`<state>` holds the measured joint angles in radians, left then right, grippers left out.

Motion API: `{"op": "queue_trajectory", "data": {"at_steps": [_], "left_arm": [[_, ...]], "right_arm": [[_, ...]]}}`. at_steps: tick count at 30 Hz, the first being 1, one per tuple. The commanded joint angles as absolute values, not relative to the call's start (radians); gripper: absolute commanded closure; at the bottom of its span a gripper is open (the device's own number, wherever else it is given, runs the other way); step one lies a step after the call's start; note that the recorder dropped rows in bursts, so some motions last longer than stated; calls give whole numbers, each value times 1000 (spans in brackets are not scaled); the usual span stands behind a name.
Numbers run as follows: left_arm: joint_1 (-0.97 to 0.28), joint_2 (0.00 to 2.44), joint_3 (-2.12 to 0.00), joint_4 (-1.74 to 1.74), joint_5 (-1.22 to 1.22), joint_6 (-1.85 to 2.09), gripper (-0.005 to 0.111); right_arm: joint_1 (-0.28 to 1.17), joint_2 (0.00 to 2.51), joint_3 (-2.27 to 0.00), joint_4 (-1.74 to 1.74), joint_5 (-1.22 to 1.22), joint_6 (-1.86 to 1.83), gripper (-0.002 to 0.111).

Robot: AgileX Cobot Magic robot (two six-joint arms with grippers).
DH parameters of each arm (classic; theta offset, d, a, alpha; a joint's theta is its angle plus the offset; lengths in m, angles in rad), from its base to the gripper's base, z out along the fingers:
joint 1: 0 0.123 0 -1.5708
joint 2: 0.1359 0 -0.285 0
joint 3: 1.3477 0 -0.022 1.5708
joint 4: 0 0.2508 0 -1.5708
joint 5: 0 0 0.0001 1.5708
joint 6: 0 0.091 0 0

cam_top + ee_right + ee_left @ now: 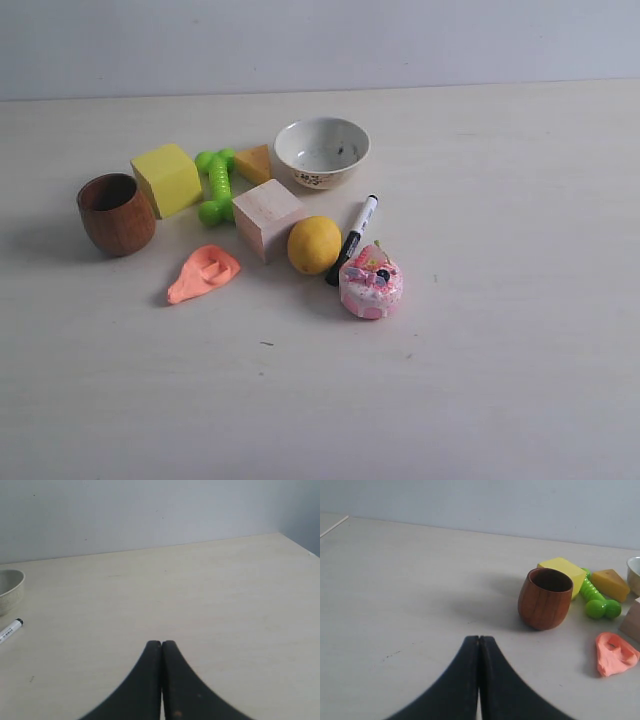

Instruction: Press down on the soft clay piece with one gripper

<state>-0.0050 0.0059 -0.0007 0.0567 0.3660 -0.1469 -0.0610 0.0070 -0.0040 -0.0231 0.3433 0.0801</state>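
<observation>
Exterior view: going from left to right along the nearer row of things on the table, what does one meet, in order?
wooden cup → soft clay piece → wooden cube → lemon → pink toy cake

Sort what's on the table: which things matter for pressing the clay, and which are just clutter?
For the job: soft clay piece, left gripper, right gripper (both with fingers shut).

Lying about: wooden cup, yellow block, green bone toy, orange wedge, bowl, wooden cube, lemon, marker, toy cake.
</observation>
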Motion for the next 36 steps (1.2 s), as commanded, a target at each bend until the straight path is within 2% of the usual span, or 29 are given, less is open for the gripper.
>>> {"op": "queue_trajectory", "data": {"at_steps": [1, 36], "left_arm": [[-12, 0, 0, 51, 359, -149, 107], [3, 0, 0, 51, 359, -150, 107]], "right_arm": [[-66, 0, 0, -25, 337, 79, 108], [-66, 0, 0, -25, 337, 79, 108]]}}
